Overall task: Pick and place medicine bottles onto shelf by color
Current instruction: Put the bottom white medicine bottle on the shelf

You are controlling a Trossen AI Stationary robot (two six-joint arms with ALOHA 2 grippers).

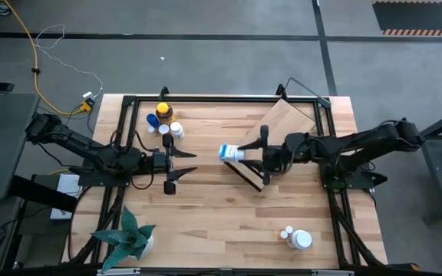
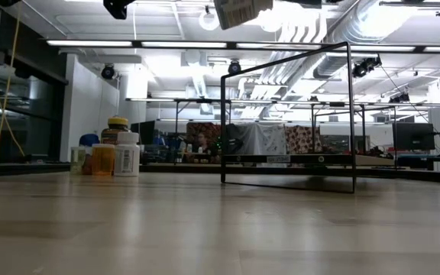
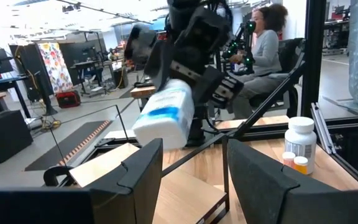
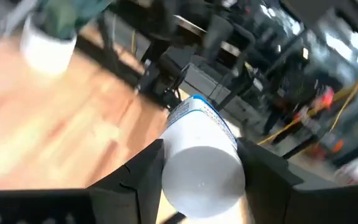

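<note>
A white bottle with a blue label band is clamped between the fingers of the right tool, carried on its side above the middle of the bench, its base pointing left. In the right wrist view the same bottle fills the gap between the two dark fingers, cap end toward the camera. From the left wrist view it hangs tilted in the air, well off the wood.

Just right of it stands the shelf, a light wooden board tipped up inside a thin black wire frame, at the far right part of the bench.

The other medicine bottles are grouped at the far left: amber with a yellow cap, blue, white and small orange ones. One more white bottle and two small orange ones sit near the right front edge.

The left tool is held raised at the left, just near of that group, its fingers standing apart and holding nothing.

A potted plant sits at the near left corner. A person sits in the room beyond.
</note>
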